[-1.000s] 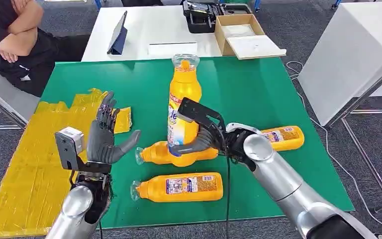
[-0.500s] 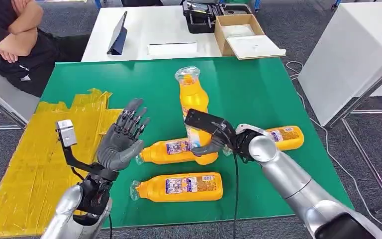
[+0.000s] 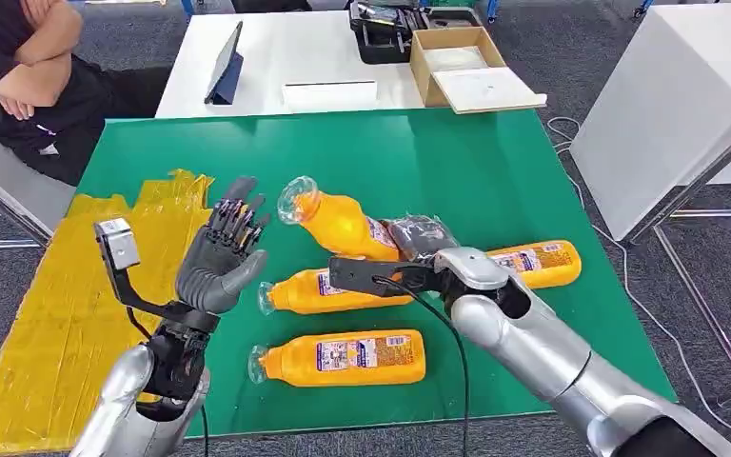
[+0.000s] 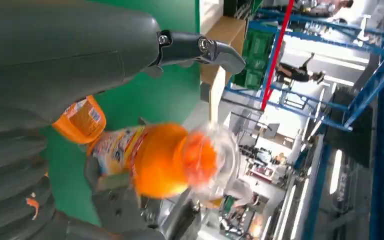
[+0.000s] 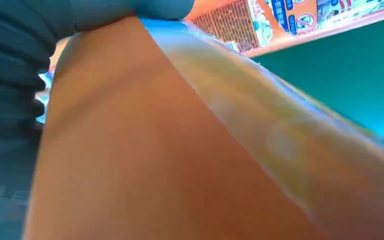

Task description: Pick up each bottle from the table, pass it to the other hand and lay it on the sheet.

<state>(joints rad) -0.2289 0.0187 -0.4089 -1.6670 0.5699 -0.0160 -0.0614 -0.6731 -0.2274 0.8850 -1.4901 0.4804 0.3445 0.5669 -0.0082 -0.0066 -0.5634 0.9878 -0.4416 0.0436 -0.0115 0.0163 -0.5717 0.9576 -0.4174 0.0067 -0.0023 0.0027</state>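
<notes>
My right hand grips an orange bottle above the green table, tipped so its clear cap points left toward my left hand. The left hand is raised with fingers spread, palm facing the bottle, a short gap from the cap. In the left wrist view the bottle points cap-first at the camera. The bottle's orange side spans the right wrist view. Three more orange bottles lie on the table: one under the held one, one nearer me, one at the right. The yellow sheet lies at the left.
A person with folded arms sits at the far left. Behind the green table stands a white table with a tablet, a cardboard box and a black case. A white cabinet stands at the right.
My right hand has tipped the bottle from upright to nearly lying, cap swinging left and down toward my left hand. The left hand turned its palm toward the bottle and stayed spread.
</notes>
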